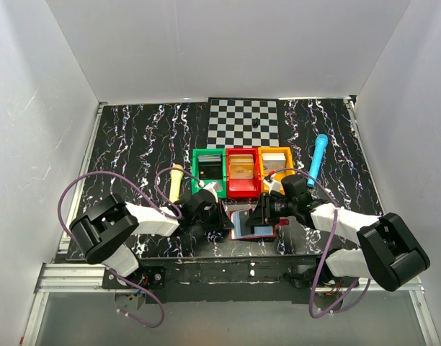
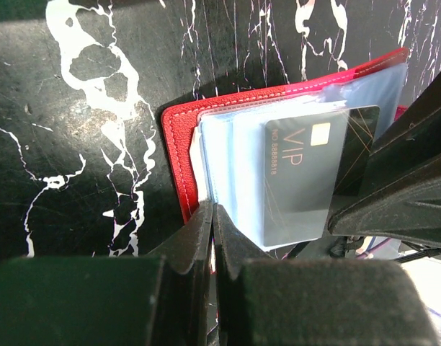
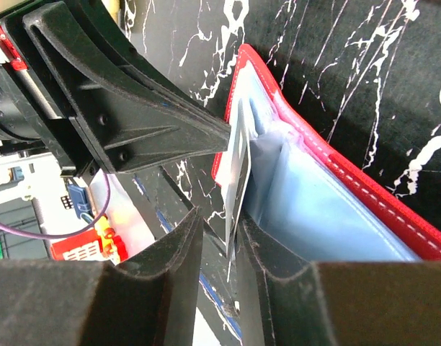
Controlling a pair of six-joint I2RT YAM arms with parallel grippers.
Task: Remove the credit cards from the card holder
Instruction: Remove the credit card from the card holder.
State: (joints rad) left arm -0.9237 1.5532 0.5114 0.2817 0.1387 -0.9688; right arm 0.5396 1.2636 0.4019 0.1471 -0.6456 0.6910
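Card holder (image 1: 248,229) partly covered from above, VIP card (image 2: 300,173) partly behind right pincer (image 1: 259,213), dark speck (image 1: 256,122) on checkerboard (image 1: 235,133) unidentifiable

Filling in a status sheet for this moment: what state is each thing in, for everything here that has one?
card holder: open, inside facing up.
VIP card: partly out of its clear sleeve.
left gripper: fingers shut on the card holder's edge.
right gripper: fingers open, one either side of the card.
green bin, red bin, orange bin: upright, tops open.
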